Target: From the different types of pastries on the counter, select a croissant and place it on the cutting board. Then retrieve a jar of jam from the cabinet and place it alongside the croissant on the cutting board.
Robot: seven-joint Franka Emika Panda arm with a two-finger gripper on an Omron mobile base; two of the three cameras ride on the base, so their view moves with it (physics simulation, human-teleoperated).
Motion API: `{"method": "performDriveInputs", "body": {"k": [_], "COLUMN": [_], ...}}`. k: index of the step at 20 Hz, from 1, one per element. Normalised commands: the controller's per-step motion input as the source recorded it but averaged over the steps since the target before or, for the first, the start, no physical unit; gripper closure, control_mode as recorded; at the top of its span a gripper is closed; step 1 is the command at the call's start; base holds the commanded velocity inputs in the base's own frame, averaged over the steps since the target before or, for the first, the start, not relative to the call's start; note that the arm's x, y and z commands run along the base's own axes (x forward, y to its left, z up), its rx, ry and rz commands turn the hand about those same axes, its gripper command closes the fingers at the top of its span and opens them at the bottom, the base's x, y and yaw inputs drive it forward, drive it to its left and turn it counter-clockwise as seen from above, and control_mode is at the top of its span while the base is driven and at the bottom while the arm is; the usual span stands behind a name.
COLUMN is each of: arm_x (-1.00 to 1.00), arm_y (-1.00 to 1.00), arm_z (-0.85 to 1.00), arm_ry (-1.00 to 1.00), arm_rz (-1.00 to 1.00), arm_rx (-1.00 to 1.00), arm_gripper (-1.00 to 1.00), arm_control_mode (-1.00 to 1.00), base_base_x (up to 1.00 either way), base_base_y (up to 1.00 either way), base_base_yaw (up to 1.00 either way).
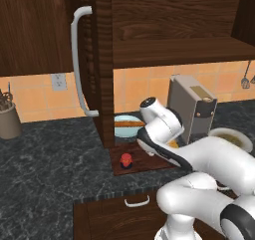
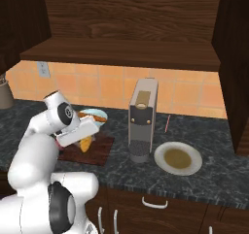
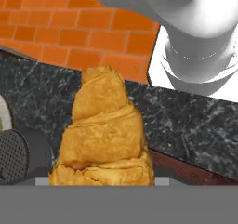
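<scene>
Croissant (image 3: 104,135), golden-orange, ridged crust: directly ahead of the hand, rising between the gripper's (image 2: 83,142) fingers, which are closed on it just over the cutting board (image 2: 99,153). Jar of jam (image 1: 126,160), red with dark band: upright on the board's near edge, a little off to the hand's side. Bowl (image 1: 121,119), pale blue: beyond the hand, holding a brown stick-shaped pastry (image 1: 130,124). Plate (image 2: 193,166), white: past the grey appliance (image 2: 142,119), holding an olive-brown round. Cabinet (image 1: 94,64): overhead, door standing open.
</scene>
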Motion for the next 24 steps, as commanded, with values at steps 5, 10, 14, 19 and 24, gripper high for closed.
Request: {"method": "performDriveInputs", "body": {"k": [5, 10, 14, 19, 24], "arm_x": [0.50, 0.05, 0.09, 0.44, 0.30], "arm_y": [-0.05, 0.01, 0.34, 0.08, 0.00], "arm_z": [-0.12, -0.01, -0.29, -0.55, -0.37], "arm_ry": [0.02, 0.00, 0.00, 0.00, 0.00], "arm_rz": [0.24, 0.23, 0.20, 0.29, 0.28], "arm_rx": [0.10, 0.15, 0.01, 0.00, 0.04], "arm_gripper": [1.00, 1.00, 1.00, 1.00, 1.00], "arm_control_mode": [-1.00, -1.00, -1.00, -1.00, -1.00], "base_base_x": [0.00, 0.00, 0.00, 0.00, 0.00], "base_base_y": [0.00, 0.00, 0.00, 0.00, 0.00], "base_base_yaw": [0.00, 0.00, 0.00, 0.00, 0.00]}}
